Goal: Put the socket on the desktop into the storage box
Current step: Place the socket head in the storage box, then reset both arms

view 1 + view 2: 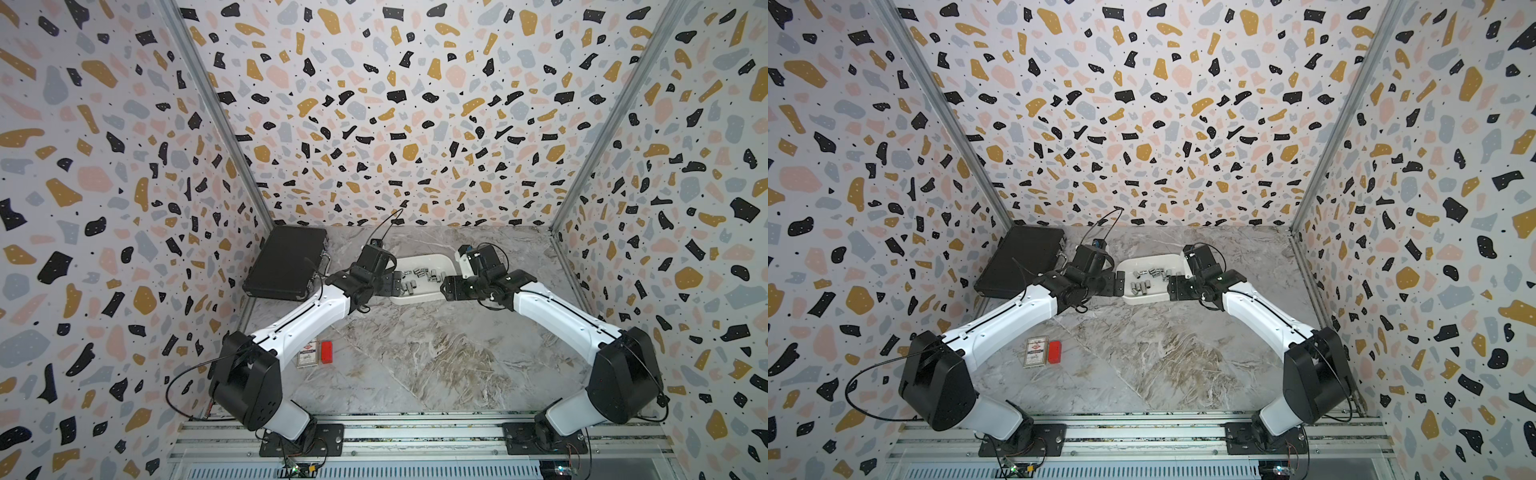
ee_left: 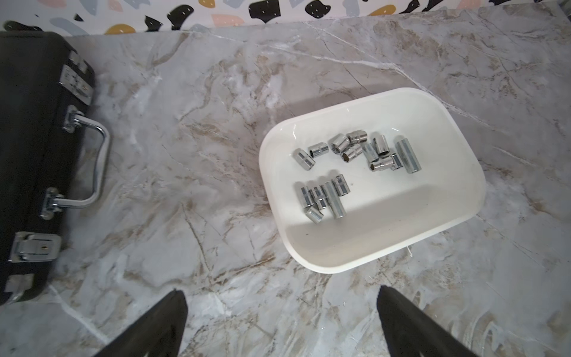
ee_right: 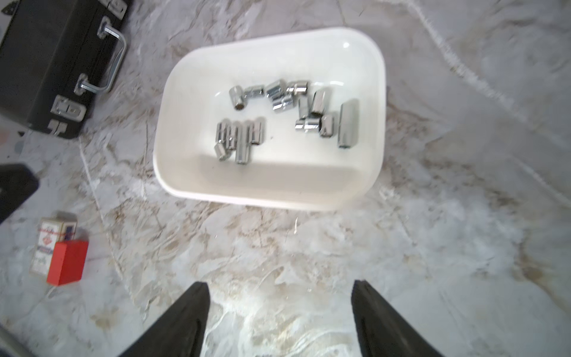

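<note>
Fifteen or so chrome sockets (image 2: 340,143) lie in two loose clusters on the floor of the white storage box (image 2: 324,265). None shows on the bare counter (image 2: 185,154) in any view, so the job looks finished or nearly so.

Your left end effector (image 2: 279,290) stands wide open with nothing between its fingers, over the counter just short of the box. The right end effector (image 3: 280,283) is likewise spread and empty.

If you find a stray, expect hard, polished steel that is dense for its size, slick, and ready to roll. It won't break. Pinch it across the barrel at mid-length, square to its axis, and close firmly.

The box is probably light plastic and may skid if you bump its rim. Leave the black case (image 2: 27,154), the card pack (image 3: 46,244) and the red block (image 3: 66,262) alone.
</note>
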`<state>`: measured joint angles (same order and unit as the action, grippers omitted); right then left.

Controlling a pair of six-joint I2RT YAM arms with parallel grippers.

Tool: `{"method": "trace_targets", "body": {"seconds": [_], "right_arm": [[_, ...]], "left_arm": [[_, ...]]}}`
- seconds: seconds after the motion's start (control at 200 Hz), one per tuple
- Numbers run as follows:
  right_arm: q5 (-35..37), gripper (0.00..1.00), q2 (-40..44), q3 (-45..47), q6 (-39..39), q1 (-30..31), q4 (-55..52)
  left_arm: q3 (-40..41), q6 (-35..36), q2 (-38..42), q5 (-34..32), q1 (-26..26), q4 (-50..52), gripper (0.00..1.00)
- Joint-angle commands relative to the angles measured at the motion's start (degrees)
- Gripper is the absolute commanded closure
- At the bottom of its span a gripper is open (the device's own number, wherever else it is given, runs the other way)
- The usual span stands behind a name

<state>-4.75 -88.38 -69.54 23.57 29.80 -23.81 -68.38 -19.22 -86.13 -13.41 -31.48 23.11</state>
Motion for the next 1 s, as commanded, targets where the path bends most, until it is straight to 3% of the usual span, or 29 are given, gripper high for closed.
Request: {"method": "trace_targets", "body": {"seconds": [0.0, 0.2, 0.35, 0.435, 0.591, 0.761, 0.996], "right_arm": [[8.2, 0.23, -1.0, -4.4, -4.1, -1.0, -1.0], [16.3, 0.22, -1.0, -5.6, -7.8, -5.1, 3.8], [22.9, 0.21, 3.1, 2.6, -15.2, -7.1, 17.5], [27.3, 0.21, 6.4, 8.9, -18.5, -9.1, 26.1], [30.1, 0.21, 11.1, 16.4, -17.4, -16.5, 29.0], [32.9, 0.21, 14.8, 27.9, -15.3, -22.8, 35.2], [35.4, 0.21, 11.2, 36.4, -18.0, -23.9, 42.4]], "left_arm": [[0.8, 5.9, 3.2, -7.9, 1.2, -2.0, 0.00], [7.9, 14.5, 9.7, -9.8, 8.0, -11.4, 0.00], [15.7, 25.5, 12.3, -13.7, 12.5, -22.4, 0.00], [16.6, 23.4, 12.9, -11.2, 18.3, -21.8, 0.00], [23.6, 21.4, 14.8, -5.7, 26.3, -28.7, 0.00], [31.7, 19.8, 10.8, -6.0, 26.9, -35.7, 0.02], [34.8, 21.5, 11.4, -2.1, 26.8, -37.5, 0.03]]}}
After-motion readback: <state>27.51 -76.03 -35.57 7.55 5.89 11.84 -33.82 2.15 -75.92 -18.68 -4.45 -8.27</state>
